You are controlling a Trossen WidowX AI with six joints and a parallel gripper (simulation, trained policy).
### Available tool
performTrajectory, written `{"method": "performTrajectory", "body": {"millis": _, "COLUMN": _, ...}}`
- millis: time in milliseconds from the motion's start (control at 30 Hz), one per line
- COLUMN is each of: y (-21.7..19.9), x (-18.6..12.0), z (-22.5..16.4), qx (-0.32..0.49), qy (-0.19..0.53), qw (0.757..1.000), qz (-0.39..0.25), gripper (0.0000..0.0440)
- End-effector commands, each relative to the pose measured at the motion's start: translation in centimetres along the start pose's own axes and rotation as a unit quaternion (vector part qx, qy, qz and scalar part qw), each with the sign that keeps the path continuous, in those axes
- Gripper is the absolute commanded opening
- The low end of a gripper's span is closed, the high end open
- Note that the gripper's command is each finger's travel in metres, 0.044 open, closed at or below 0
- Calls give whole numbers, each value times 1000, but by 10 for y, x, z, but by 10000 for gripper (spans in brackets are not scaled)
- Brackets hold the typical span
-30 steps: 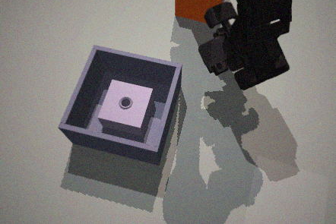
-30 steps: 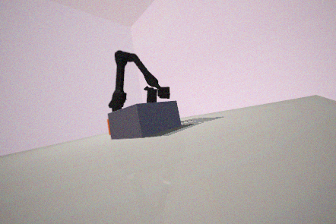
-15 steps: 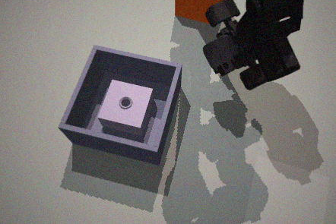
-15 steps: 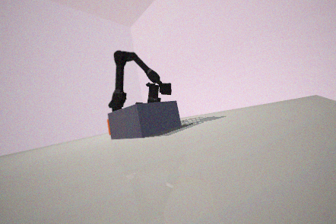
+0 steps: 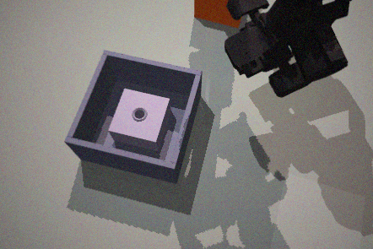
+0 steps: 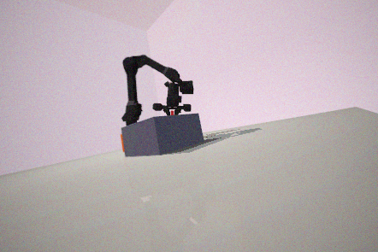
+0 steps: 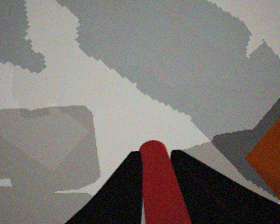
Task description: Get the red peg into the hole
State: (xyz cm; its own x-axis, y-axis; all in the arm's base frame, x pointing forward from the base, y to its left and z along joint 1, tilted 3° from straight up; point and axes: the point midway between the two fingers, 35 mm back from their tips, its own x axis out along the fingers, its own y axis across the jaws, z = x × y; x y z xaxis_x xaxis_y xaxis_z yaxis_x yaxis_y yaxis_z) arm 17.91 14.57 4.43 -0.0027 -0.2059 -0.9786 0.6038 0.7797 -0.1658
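Observation:
The gripper [image 6: 172, 113] [image 7: 155, 152] is shut on the red peg [image 7: 163, 185], which also shows as a small red patch [image 6: 172, 113] in the exterior view. The wrist view has the peg's rounded end between the two black fingertips, its length running toward the bottom edge. In the top view the gripper is at the upper right, outside the box, and hides the peg. The open box [image 5: 122, 154] [image 6: 180, 135] is grey-purple. Inside it, a pale pink square plate [image 5: 149, 131] stands raised, with a round ringed hole [image 5: 139, 114] at its middle. The hole is empty.
An orange block [image 5: 213, 8] [image 7: 273, 160] stands behind the box in the top view, beside the gripper; a sliver of it [image 6: 122, 143] shows in the exterior view. The box walls stand around the plate. Large arm shadows cross the floor right of the box.

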Motion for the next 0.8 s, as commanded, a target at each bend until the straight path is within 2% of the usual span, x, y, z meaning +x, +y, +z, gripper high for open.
{"method": "performTrajectory", "body": {"millis": 0, "y": 3, "x": -12, "z": 10, "qx": 11, "qy": -9, "qw": 1000, "qz": 9, "gripper": 0}}
{"method": "performTrajectory", "body": {"millis": 333, "y": 6, "x": -36, "z": 46, "qx": 68, "qy": -31, "qw": 997, "qz": 19, "gripper": 0}}
{"method": "performTrajectory", "body": {"millis": 767, "y": 5, "x": -44, "z": 111, "qx": 141, "qy": -57, "qw": 988, "qz": 30, "gripper": 0}}
